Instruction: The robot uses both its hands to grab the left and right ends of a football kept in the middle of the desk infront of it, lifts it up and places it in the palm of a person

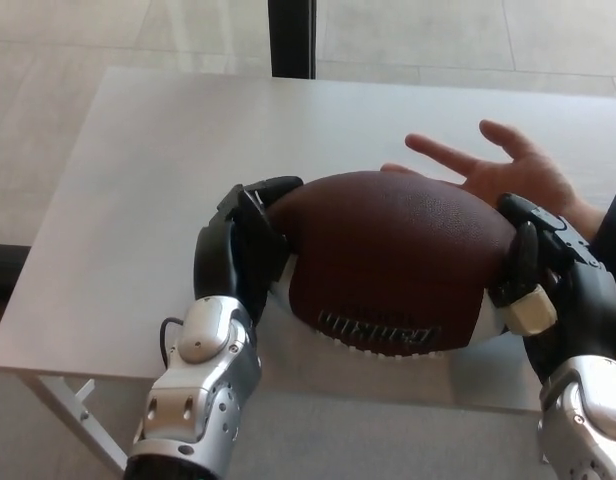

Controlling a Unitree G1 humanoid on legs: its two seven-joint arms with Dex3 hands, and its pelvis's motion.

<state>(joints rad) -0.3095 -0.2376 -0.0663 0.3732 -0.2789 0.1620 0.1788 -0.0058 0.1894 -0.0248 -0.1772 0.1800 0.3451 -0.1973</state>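
Head view, looking down on a pale grey desk (pixel 138 150). A brown football (pixel 393 255) with white end stripes and dark lettering on its near side was held lengthwise between the robot's two hands, in front of the robot and above the middle-right part of the desk; whether its underside touched the desk could not be told. The left hand (pixel 238 250) grasped the ball's left end, black fingers (pixel 273 190) curled over the upper edge of that end and the silver forearm rising from the lower left. The right hand (pixel 548 275) grasped the right end, its fingers (pixel 523 215) wrapped over the tip and a cream-coloured pad pressed against the white stripe. Just beyond the ball's far right side, a person's hand (pixel 513 175) lay palm up with fingers spread, the dark sleeve (pixel 613 235) visible at the right edge; the ball's upper right edge overlapped the palm in the picture, though contact could not be judged. Behind the desk stood a dark vertical post (pixel 291 38) against a light tiled floor (pixel 88 30).
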